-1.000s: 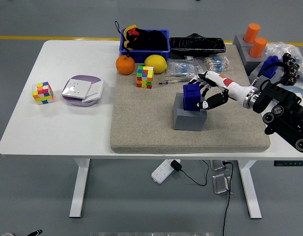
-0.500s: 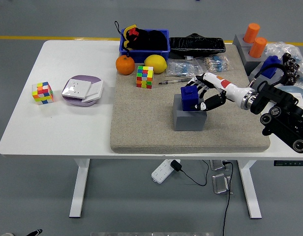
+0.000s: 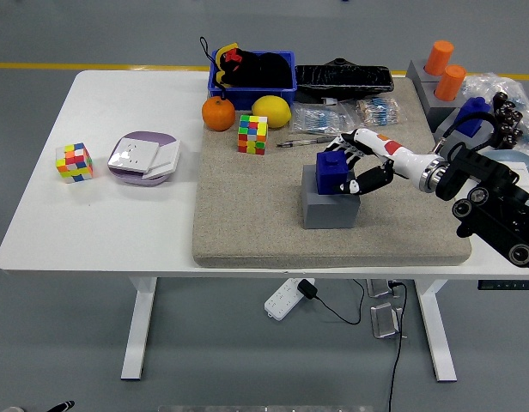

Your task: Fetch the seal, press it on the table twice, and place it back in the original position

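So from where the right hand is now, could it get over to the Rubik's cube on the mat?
Probably yes. The right hand is wrapped around the blue seal on its grey base, so it is occupied. The mat between it and the cube has only a low pen in the way.

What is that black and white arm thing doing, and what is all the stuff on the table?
That is a robot's right hand, with five fingers like yours. The picture comes from a camera up high on the robot, looking down over the white table. The hand is wrapped around a blue seal, a kind of stamp, which is at the top of a gray block. Both are on a beige mat. Around them lie an orange, a lemon, two colorful puzzle cubes and a blue bin. The robot's other hand is only just in the picture, at the bottom left edge.
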### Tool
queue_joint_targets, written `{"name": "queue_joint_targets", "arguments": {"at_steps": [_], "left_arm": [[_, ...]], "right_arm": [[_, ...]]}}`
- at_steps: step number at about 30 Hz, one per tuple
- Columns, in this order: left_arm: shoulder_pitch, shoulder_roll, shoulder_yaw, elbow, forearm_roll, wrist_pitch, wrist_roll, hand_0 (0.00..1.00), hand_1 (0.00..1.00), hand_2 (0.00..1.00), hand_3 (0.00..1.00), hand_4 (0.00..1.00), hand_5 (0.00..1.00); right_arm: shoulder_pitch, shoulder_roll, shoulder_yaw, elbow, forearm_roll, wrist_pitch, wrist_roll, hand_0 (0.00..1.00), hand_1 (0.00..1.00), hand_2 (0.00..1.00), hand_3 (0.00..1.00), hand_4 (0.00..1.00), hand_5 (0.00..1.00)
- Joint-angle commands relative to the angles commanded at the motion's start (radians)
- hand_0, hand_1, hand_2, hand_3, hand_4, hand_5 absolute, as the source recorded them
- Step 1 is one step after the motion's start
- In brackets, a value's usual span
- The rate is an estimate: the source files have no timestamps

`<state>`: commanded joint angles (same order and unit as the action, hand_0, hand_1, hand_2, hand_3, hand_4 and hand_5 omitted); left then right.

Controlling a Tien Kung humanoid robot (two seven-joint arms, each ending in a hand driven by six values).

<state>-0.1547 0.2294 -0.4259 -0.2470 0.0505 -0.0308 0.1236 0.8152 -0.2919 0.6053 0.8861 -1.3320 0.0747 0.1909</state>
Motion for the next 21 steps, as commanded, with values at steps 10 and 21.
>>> {"name": "queue_joint_targets", "arguments": {"at_steps": [10, 21], "left_arm": [[0.000, 0.000, 0.002, 0.000, -0.002, 0.000, 0.000, 0.822, 0.812, 0.784, 0.820, 0.734, 0.419], [0.001, 0.000, -0.001, 0.000, -0.002, 0.000, 0.000, 0.822, 0.812, 0.784, 0.820, 0.734, 0.419]], "right_arm": [[0.002, 0.002, 0.001, -0.002, -0.008, 0.001, 0.001, 0.809, 0.820, 0.790, 0.823, 0.970, 0.002], [-0.005, -0.001, 0.014, 0.000, -0.003, 0.017, -0.002, 0.873, 0.890, 0.861, 0.903, 0.998, 0.150]]}}
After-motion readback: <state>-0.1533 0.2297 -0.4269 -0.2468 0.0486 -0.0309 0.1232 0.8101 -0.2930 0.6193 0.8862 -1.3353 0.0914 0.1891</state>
